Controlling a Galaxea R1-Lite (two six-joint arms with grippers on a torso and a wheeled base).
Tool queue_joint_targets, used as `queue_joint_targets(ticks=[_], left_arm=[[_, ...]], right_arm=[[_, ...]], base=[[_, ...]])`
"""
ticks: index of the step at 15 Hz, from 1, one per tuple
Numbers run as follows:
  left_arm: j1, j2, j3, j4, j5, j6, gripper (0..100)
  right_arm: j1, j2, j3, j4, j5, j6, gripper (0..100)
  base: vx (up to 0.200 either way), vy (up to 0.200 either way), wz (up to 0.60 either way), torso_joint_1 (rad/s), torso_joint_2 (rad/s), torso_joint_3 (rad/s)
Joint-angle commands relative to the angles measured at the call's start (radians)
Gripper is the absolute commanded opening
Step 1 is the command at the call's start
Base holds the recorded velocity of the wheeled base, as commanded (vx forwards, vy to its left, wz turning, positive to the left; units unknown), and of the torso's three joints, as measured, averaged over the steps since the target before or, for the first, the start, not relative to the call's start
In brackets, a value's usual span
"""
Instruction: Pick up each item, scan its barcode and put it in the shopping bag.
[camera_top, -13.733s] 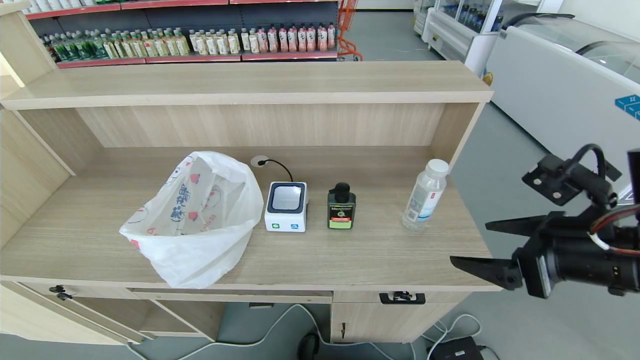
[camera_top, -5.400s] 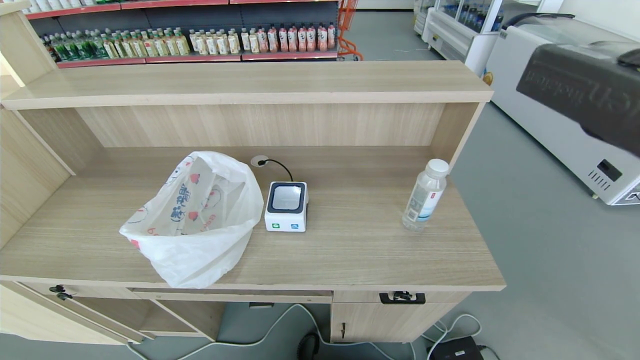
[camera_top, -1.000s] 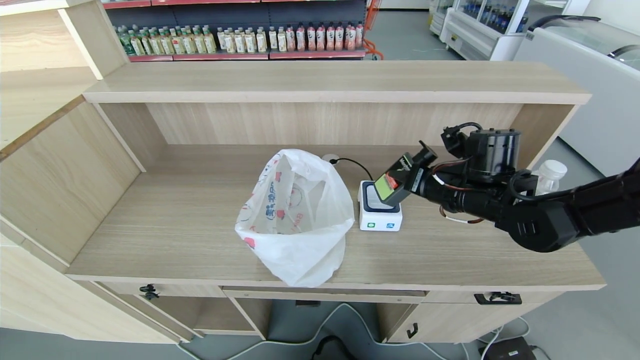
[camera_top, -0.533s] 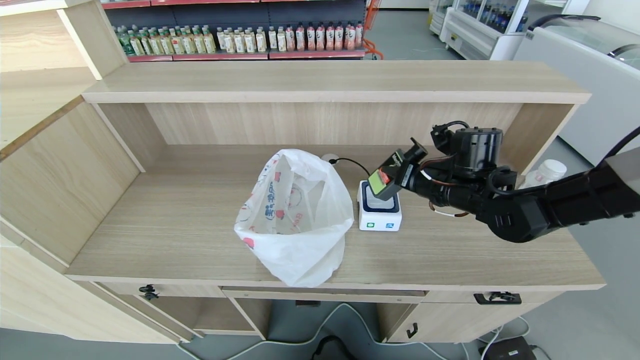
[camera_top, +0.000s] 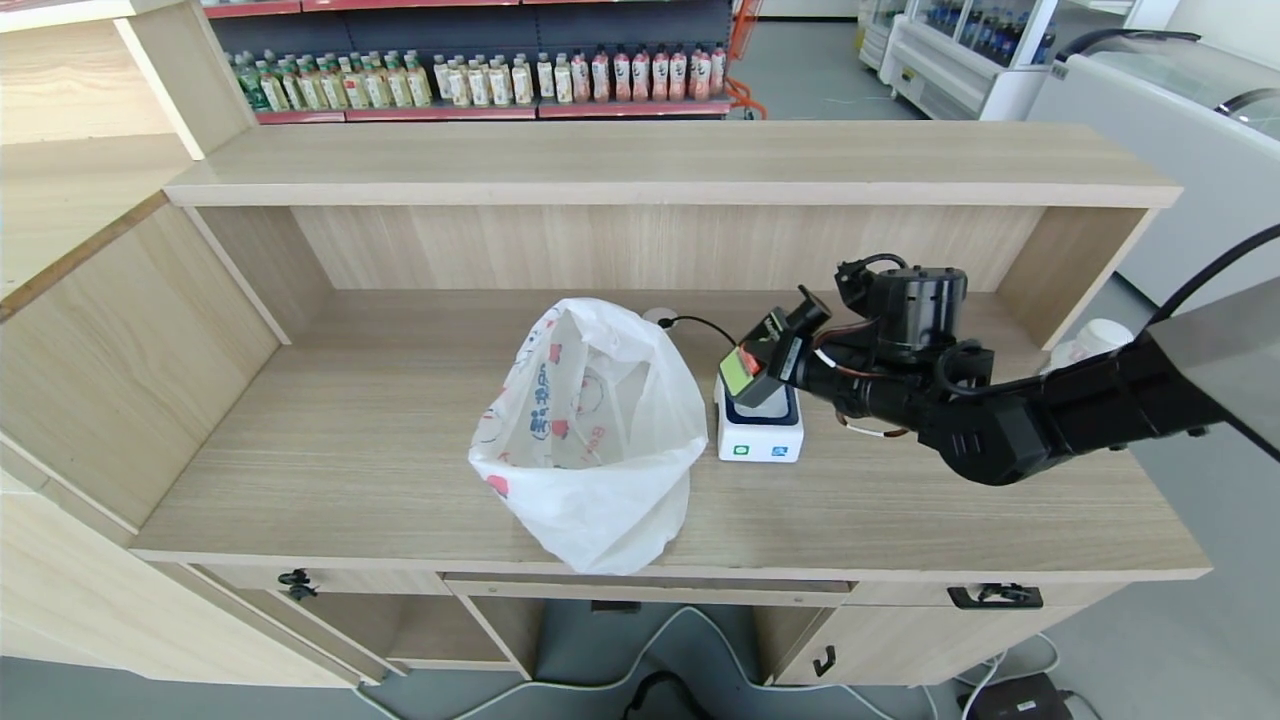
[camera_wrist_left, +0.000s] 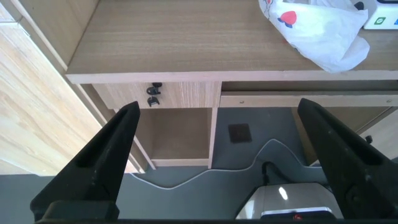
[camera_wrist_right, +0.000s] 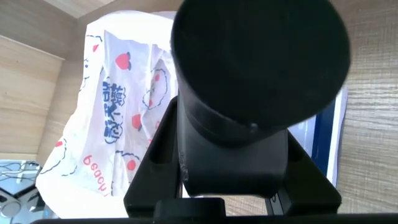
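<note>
My right gripper (camera_top: 778, 352) is shut on a small dark bottle (camera_top: 748, 368) with a green label. It holds the bottle tilted just above the white barcode scanner (camera_top: 760, 438), at the scanner's bag side. In the right wrist view the bottle's black cap (camera_wrist_right: 258, 62) looms close, with the white shopping bag (camera_wrist_right: 118, 124) and the scanner (camera_wrist_right: 323, 134) behind it. The bag (camera_top: 590, 430) stands open on the counter, left of the scanner. A clear water bottle (camera_top: 1098, 336) stands at the right, mostly hidden behind my right arm. My left gripper (camera_wrist_left: 217, 168) hangs open higher than the counter's front edge.
The wooden counter (camera_top: 350, 450) has a raised back shelf and side walls. A black cable (camera_top: 700, 325) runs from the scanner to a hole at the back. In the left wrist view, the bag's bottom (camera_wrist_left: 323, 37) overhangs near the counter edge (camera_wrist_left: 186, 78).
The bottle was taken off the counter, and the head camera shifted. Over the last second my right arm has carried the bottle left across the scanner, toward the bag.
</note>
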Motion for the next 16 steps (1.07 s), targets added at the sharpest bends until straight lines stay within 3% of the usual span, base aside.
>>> queue_joint_targets(ticks=[1, 16], left_arm=[[0.0, 0.002, 0.0, 0.0, 0.0, 0.0, 100], [0.0, 0.002, 0.0, 0.0, 0.0, 0.0, 100]], right_arm=[[0.005, 0.021, -0.015, 0.0, 0.0, 0.0, 0], [0.008, 0.059, -0.044, 0.001, -0.017, -0.021, 0]], base=[[0.0, 0.0, 0.0, 0.0, 0.0, 0.0], [0.0, 0.0, 0.0, 0.0, 0.0, 0.0]])
